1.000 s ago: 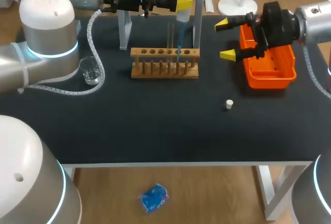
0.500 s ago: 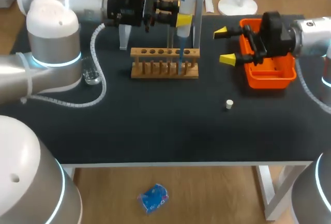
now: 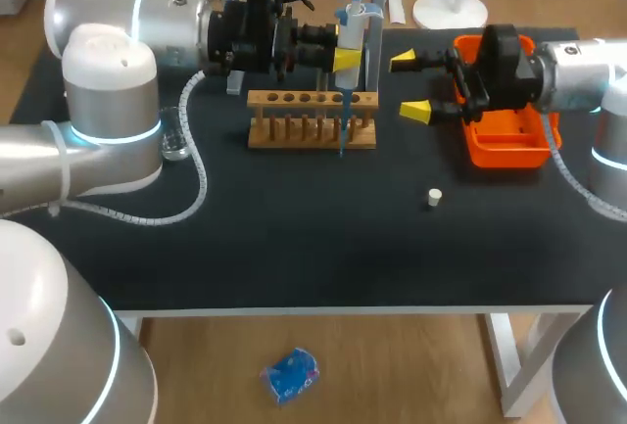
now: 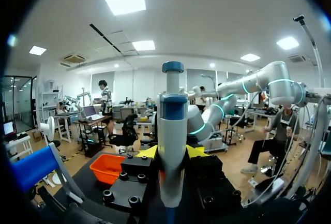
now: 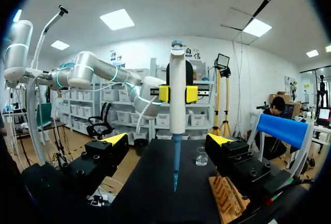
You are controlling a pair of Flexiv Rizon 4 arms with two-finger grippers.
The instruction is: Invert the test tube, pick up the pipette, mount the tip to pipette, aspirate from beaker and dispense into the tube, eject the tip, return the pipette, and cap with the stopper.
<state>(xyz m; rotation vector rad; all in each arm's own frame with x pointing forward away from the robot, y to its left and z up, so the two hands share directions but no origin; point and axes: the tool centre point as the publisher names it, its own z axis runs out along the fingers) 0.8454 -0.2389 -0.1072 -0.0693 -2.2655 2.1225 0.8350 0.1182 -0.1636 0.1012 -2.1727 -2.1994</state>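
Observation:
My left gripper is shut on the white-and-blue pipette, held upright with its blue tip hanging in front of the wooden rack. A clear test tube stands in the rack. In the left wrist view the pipette fills the space between my yellow fingertips. My right gripper is open, just right of the pipette and level with it. From the right wrist view, the pipette hangs ahead of the open right gripper. The white stopper lies on the mat.
An orange tray sits at the right, under my right wrist. A glass beaker stands at the left, close to my left arm. A grey frame with a blue top rises behind the rack.
My left arm has brought the pipette lower, its tip now in front of the rack. My right gripper has shifted left, nearer the pipette.

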